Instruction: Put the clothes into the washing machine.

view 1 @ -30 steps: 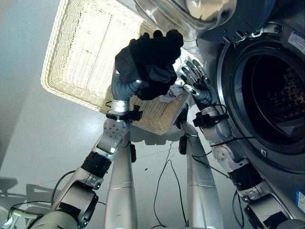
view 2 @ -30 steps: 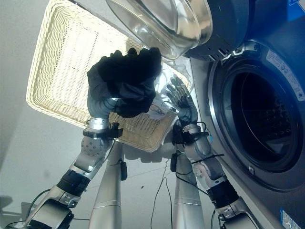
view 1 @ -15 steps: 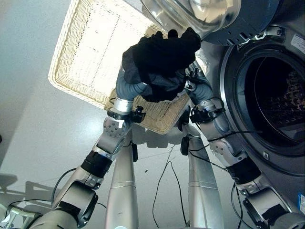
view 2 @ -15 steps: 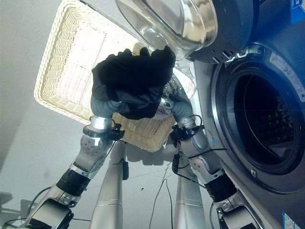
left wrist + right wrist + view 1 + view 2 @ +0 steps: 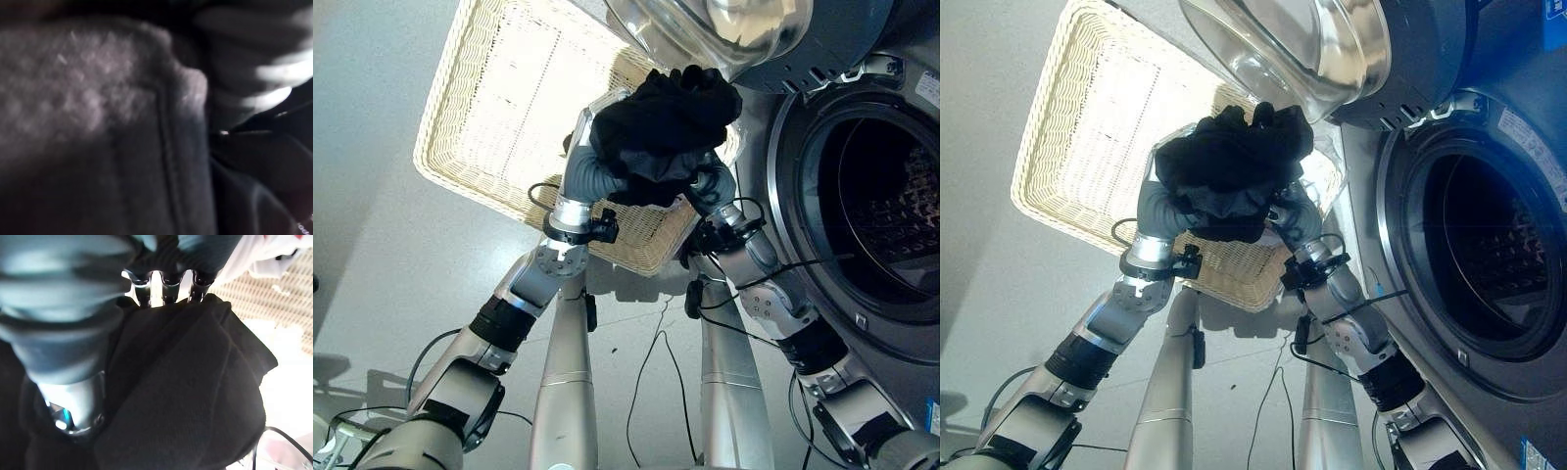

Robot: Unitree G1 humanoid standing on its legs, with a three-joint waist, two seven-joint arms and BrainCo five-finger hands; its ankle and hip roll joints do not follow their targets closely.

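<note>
A pale grey floor [image 5: 382, 255] fills the left and lower frame. A cream wicker basket [image 5: 489, 108] rests on it at upper left, beside a washing machine [image 5: 862, 196] at right.

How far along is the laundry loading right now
Done: the washing machine door stands open. In hand: a bundle of black clothes held up between the left hand and right hand, above the wicker basket. Left: carrying it to the drum and letting go. A white item seems left in the basket.

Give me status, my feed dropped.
Left hand and right hand under black garment, fingers hidden. Held over wicker basket. Washer drum open, unblocked.
</note>
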